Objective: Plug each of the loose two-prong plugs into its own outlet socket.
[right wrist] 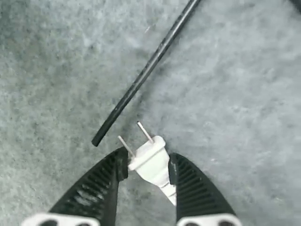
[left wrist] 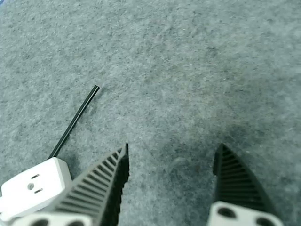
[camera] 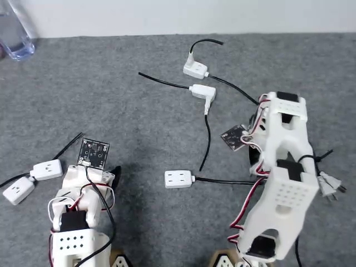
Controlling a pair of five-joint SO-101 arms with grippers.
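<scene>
right gripper | clamps plug between jaws | prongs jut past tips

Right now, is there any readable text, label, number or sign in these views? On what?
None readable.
left arm's circuit board: any marks are too small to read.
right arm's circuit board: any marks are too small to read.
outlet socket: plain face with slots, no print.
plug in the right gripper: no marking visible.
bottle: no label visible.
</scene>
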